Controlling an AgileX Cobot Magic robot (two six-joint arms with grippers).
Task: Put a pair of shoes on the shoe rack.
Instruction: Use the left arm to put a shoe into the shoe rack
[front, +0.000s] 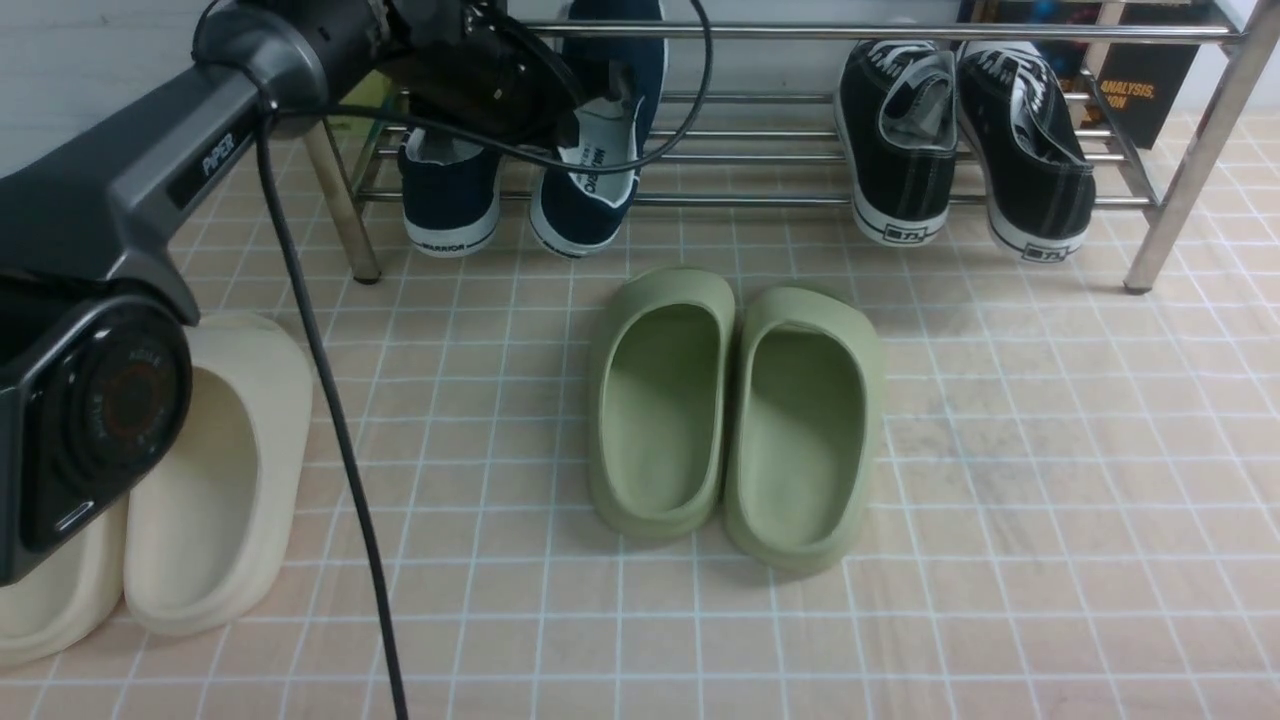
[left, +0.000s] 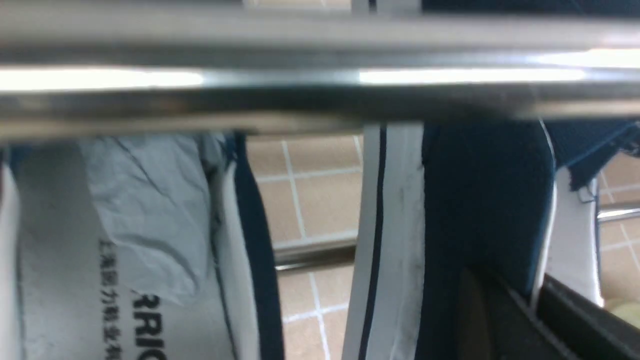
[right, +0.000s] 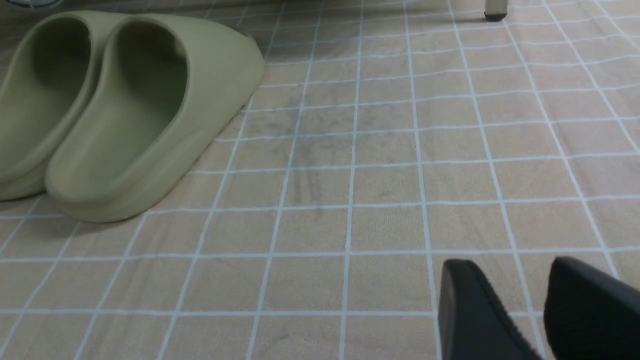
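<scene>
Two green foam clogs (front: 735, 420) in front of the chrome shoe rack (front: 1205, 160), with bare tile beside them; best kept out of the withdrawal path. Right gripper (right: 510, 265) part open, nothing between its fingers, short of the rack. At the rack's lower bars, left navy WARRIOR slip-on (front: 450, 200); next to it, right navy WARRIOR slip-on (front: 590, 205), tilted, one side wall pinched in the left gripper (left: 532, 305). Ease the sole down level onto those bars, then loosen gently and back out below the rack's top rail (front: 900, 33), without snagging cable or canvas. Farther along the rack, black lace-up sneakers (front: 905, 150), close together.
</scene>
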